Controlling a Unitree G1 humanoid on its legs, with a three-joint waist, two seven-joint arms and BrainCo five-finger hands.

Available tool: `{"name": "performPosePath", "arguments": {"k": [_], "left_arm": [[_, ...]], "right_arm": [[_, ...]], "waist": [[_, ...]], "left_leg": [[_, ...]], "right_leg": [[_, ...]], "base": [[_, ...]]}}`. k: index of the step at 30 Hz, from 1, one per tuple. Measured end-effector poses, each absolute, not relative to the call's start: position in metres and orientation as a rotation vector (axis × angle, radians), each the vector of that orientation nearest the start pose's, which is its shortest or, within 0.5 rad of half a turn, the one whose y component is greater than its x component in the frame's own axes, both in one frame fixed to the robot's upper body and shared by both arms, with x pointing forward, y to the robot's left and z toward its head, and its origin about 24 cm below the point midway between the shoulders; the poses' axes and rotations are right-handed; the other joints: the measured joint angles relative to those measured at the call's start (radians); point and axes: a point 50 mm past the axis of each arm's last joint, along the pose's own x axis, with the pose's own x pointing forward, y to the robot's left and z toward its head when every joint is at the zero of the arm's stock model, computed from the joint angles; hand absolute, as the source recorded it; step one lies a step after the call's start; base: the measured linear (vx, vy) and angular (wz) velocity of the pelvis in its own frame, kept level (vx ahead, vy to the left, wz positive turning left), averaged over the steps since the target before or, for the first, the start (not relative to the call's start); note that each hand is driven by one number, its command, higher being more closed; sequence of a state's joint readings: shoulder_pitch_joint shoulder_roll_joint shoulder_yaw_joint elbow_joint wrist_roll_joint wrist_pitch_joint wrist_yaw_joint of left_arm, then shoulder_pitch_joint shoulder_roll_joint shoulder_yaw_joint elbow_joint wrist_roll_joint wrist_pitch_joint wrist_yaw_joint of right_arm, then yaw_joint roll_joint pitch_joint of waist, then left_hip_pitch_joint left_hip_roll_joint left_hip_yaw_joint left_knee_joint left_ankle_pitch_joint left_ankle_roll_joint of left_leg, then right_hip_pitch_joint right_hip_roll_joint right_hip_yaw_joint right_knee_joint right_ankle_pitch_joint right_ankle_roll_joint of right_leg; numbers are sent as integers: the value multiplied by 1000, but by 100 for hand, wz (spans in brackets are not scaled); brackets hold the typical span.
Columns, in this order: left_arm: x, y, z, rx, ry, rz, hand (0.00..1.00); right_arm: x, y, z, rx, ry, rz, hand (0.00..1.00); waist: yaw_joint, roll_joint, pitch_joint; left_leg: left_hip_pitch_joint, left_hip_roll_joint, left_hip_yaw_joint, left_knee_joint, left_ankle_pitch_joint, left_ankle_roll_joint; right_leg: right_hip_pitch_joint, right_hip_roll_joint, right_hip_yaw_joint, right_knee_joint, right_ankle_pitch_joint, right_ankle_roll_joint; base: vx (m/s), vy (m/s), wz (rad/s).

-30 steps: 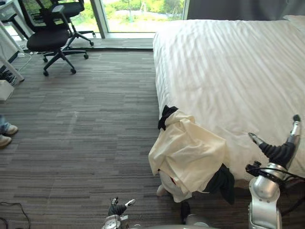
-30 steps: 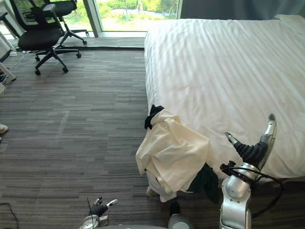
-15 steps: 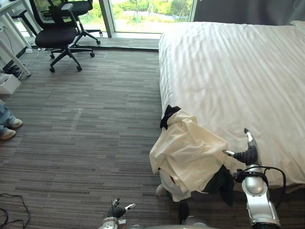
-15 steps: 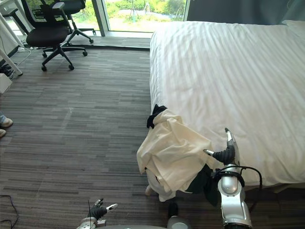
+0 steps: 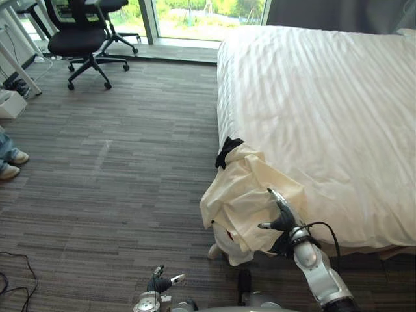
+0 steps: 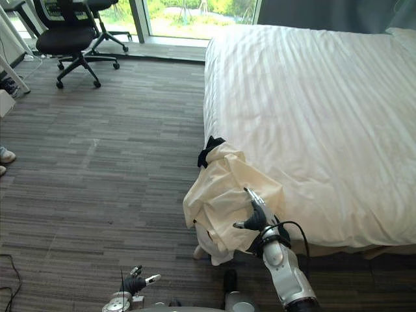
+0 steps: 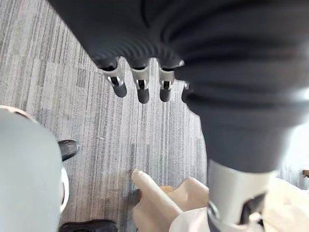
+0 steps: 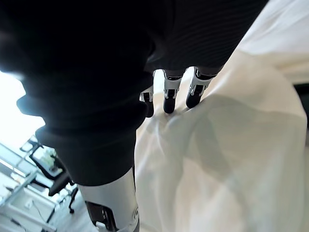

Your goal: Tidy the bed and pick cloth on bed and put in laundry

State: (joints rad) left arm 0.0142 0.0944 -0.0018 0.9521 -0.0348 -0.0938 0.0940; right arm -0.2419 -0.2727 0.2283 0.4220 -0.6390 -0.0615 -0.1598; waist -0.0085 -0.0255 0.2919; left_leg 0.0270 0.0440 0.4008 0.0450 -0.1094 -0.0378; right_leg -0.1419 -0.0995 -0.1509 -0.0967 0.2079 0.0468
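A cream cloth (image 5: 244,195) hangs over the near left corner of the white bed (image 5: 325,97) and reaches down to the carpet. A black cloth (image 5: 228,150) peeks out at its upper edge. My right hand (image 5: 281,216) is open and lies against the cream cloth's right side. In the right wrist view its straight fingertips (image 8: 170,99) touch the cream fabric (image 8: 227,159). My left hand (image 5: 159,285) is low at the front, open, with its fingers (image 7: 140,87) straight above the carpet and nothing in them.
A black office chair (image 5: 77,40) stands at the back left by the window. White desk legs (image 5: 14,60) are beside it. A person's shoes (image 5: 9,165) show at the left edge. Grey striped carpet (image 5: 117,169) stretches left of the bed.
My right hand has swung down and left, from raised over the bed's edge onto the cream cloth. The view has shifted a little. The left hand stays put.
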Motion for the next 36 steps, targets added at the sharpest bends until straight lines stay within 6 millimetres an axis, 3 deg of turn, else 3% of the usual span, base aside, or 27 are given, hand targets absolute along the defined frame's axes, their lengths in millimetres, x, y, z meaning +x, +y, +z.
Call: {"name": "performPosePath", "arguments": {"k": [1,4,5,8,12,19,24,29,31,36], "left_arm": [[156,187,-136,94,850,142,0],[171,186,-130,69,809,159,0],[175,186,-128,70,799,166,0],[198,183,-119,65,741,153,0],[210,178,-113,72,705,152,0],[212,172,-112,75,691,125,0],[209,167,-113,79,699,101,0],[198,169,-119,65,728,95,0],[191,173,-120,47,731,123,0],[185,184,-119,-1,726,196,0]], "right_arm": [[308,-157,31,-1026,-63,113,0],[338,-153,62,-1144,-184,50,0],[342,-153,66,-1169,-196,44,100],[374,-155,95,-1229,-207,3,100],[388,-169,111,-1202,-166,-78,100],[388,-178,108,-1152,-124,-112,100],[379,-182,85,-1060,-42,-102,100],[344,-182,49,-758,36,-113,100],[318,-179,30,-505,84,-148,100],[262,-166,-19,-75,254,-170,100]], "waist": [[0,9,39],[-5,35,76],[-5,37,78],[8,60,92],[21,73,101],[21,72,100],[23,60,87],[24,46,20],[21,46,-12],[18,32,-67]], "left_leg": [[-22,-3,9,13,0,0],[-83,-4,11,35,-2,3],[-96,-3,10,40,-3,4],[-145,2,-13,57,3,6],[-189,16,-47,58,19,-13],[-183,18,-73,35,47,-14],[-132,16,-77,10,47,-14],[-70,18,-73,-25,49,-15],[-32,19,-66,-44,49,-12],[30,25,-66,-47,42,-21]], "right_leg": [[-27,-5,15,13,5,1],[-80,-12,27,31,14,13],[-91,-12,28,32,16,13],[-121,-13,8,30,17,11],[-127,-12,-52,5,12,7],[-112,-12,-83,5,12,7],[-67,-10,-89,1,5,7],[-28,-1,-89,-1,-8,-5],[0,5,-68,-2,-13,-6],[63,8,-69,-3,-13,-4]], "base": [[-107,16,-17],[-138,14,-9],[-98,-9,5],[-85,-31,20],[-55,-56,41],[4,0,15],[64,30,4],[158,29,1],[176,38,-7],[112,36,2]]}}
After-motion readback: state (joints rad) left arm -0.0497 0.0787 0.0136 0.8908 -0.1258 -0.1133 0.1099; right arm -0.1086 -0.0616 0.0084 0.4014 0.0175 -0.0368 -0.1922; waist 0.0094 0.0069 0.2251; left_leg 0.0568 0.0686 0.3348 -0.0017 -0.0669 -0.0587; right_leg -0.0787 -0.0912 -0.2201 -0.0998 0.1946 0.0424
